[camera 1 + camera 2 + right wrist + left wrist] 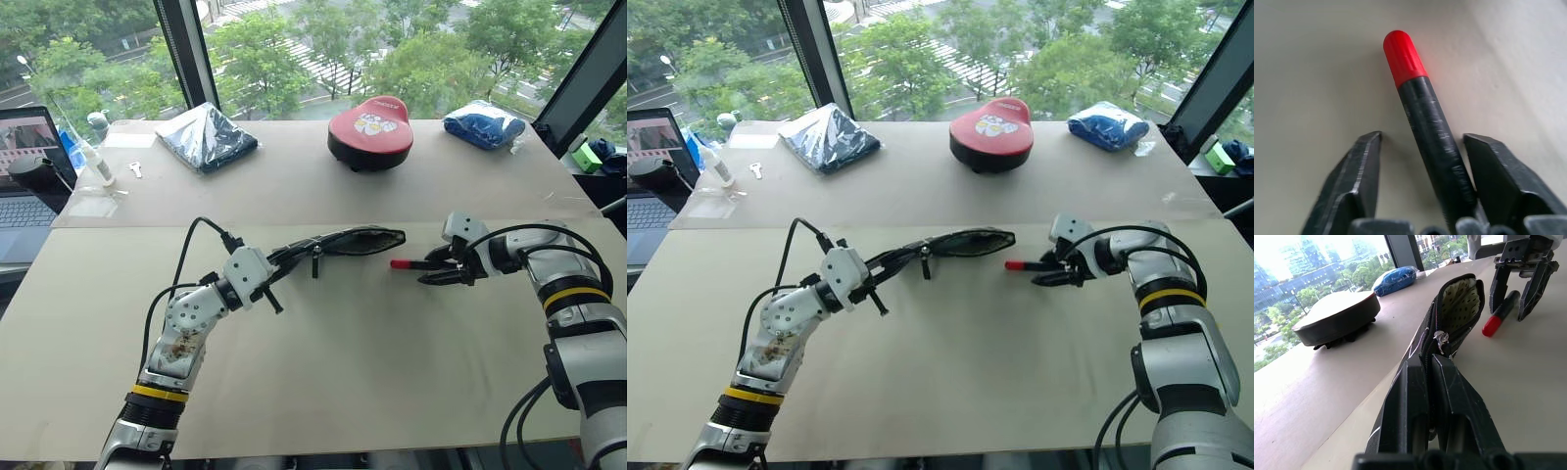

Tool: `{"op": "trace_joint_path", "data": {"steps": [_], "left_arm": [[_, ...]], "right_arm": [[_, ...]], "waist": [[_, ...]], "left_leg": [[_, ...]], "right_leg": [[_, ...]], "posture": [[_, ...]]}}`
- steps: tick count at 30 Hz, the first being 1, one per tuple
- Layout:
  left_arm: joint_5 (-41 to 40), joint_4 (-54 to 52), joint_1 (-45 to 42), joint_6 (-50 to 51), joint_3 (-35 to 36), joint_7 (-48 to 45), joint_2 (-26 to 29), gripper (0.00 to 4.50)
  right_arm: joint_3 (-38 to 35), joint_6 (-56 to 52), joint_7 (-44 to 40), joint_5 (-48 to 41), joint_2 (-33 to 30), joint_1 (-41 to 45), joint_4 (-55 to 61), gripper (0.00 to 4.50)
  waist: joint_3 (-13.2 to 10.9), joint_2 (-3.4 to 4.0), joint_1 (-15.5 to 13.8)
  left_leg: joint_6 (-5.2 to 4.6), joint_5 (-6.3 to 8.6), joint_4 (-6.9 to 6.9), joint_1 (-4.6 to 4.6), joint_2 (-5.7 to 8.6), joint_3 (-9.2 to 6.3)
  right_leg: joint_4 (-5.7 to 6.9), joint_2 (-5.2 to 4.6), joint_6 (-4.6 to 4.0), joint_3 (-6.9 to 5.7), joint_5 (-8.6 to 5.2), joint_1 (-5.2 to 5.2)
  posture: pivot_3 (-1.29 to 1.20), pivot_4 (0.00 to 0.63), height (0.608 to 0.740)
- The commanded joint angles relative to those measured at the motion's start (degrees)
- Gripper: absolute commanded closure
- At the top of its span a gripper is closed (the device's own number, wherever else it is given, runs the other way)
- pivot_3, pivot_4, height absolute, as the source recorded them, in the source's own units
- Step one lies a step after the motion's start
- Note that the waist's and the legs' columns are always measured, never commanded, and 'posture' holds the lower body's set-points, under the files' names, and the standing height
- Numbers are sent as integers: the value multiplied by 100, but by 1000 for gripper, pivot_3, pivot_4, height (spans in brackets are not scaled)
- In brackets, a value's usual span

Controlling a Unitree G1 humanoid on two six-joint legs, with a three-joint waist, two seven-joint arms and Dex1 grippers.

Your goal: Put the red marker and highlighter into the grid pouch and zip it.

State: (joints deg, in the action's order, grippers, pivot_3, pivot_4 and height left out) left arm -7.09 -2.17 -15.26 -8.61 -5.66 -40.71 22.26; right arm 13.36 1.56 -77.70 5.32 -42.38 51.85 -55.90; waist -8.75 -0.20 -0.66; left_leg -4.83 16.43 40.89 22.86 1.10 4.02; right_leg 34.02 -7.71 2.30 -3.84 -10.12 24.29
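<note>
While the pouch is held open: stage shown.
Left jaws (277,275): clenched on the grid pouch (355,240).
Right jaws (438,271): parted, straddling the red marker (1422,115) on the table (372,362), not gripped.
Remaining: red marker loaded, zip closed.

Pale beige bench (323,362), seam across middle. Far half: red-topped round cushion on black base (370,132) at centre; dark fabric bundle in clear plastic wrap (206,135) left of it; blue bundle in clear plastic (484,124) at right. Far left: clear plastic bottle (95,157), open laptop (24,186). Small green box (587,157) beyond right edge.
</note>
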Motion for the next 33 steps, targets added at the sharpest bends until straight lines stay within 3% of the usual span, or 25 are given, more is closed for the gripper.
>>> {"op": "trace_joint_path", "data": {"steps": [1,3,4,11,17,21,29,33], "left_arm": [[-74,-258,-49,-22,82,93,-14,4500],[-77,-254,-55,-26,71,101,-26,4500],[-76,-250,-58,-29,65,103,-32,4500],[-78,-225,-81,-41,50,101,-38,4500],[-95,-232,-70,-30,47,69,-20,4500],[-122,-141,-139,-64,4,-18,-28,4500],[-99,50,-287,-122,-31,-57,-137,4500],[-83,43,-266,-138,-65,-64,-186,4500]], "right_arm": [[70,-59,-146,164,-113,-138,-191,3214],[-42,-144,-145,76,-101,-115,-147,3913],[-75,-137,-122,68,-118,-120,-115,4021],[-796,-290,48,-487,-493,-537,1247,4024],[-1747,-1509,107,-1491,-1213,-1611,4738,4024],[-1677,-2114,437,-1488,-1437,-2119,6371,4024],[-1053,-2401,1330,-806,-1294,-2174,6703,4024],[-817,-2251,1269,-736,-1293,-2153,6679,4024]], "waist": [[0,0,0],[0,0,2],[0,0,1],[-1,1,-3],[-9,21,3],[-9,20,1],[-10,18,-43],[-10,18,-36]], "left_leg": [[0,0,0,-1,0,0],[0,0,0,-1,0,-1],[1,0,0,-1,-1,-1],[1,0,-1,5,2,-2],[3,-1,-4,18,-1,-1],[6,-1,-5,7,-7,-1],[-6,5,7,11,9,-1],[-6,4,5,17,9,1]], "right_leg": [[0,0,0,0,0,0],[-1,0,0,0,0,-1],[-1,0,0,0,0,0],[0,-4,0,-1,0,4],[3,-13,1,-3,0,27],[3,-10,0,-6,0,19],[5,-32,3,-7,2,19],[4,-25,3,-8,2,25]], "posture": [[0,150,740],[0,150,740],[0,150,740],[0,150,740],[0,150,740],[0,150,740],[0,150,740],[0,150,740]]}}
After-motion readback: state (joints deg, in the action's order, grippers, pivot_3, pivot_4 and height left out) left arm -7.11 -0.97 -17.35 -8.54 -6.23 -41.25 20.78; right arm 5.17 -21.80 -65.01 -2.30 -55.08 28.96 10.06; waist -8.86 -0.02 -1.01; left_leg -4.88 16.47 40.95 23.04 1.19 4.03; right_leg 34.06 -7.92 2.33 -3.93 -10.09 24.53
